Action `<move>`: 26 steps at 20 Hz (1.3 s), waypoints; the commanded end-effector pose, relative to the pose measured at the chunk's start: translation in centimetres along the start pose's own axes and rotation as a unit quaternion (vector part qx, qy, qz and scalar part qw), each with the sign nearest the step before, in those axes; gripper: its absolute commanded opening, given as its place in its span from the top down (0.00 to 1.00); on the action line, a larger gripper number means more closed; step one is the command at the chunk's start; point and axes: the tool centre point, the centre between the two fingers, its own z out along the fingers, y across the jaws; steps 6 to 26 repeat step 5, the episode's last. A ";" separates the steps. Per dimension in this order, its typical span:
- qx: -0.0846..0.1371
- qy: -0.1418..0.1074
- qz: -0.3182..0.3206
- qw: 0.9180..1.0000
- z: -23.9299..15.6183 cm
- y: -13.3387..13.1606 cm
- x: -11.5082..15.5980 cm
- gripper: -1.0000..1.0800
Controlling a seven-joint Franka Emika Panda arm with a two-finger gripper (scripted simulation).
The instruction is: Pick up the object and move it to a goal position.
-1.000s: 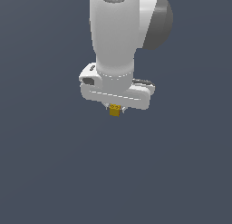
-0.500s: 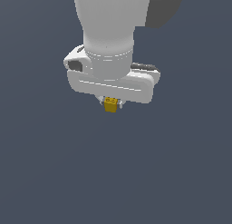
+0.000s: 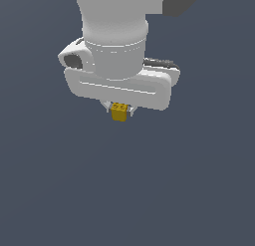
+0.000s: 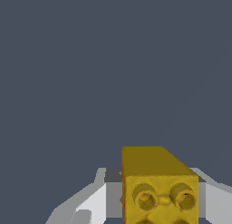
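In the exterior view, the white Franka arm (image 3: 115,36) comes down from the top of the frame, with a dark grey rounded joint part (image 3: 180,2) at the exterior view's upper right. Below the wrist, the wide white hand body spans the middle of the frame, with a small dark opening on the side toward the exterior view's left. Under that body the white pincer (image 3: 119,109) points downward, its two short fingers clamped on the small mustard-yellow cube-like block (image 3: 119,112). The block sits between the fingertips, directly beneath the middle of the hand, with small dark marks on its upper face. Around it is only a plain dark grey-blue background; no tabletop edge can be made out.

In the wrist view, the same yellow block (image 4: 158,187) fills the space between the pale grey fingers (image 4: 95,202), showing a face with two round studs.
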 end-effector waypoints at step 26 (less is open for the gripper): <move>0.000 0.000 0.000 1.000 -0.5 0.0 0.2 1.00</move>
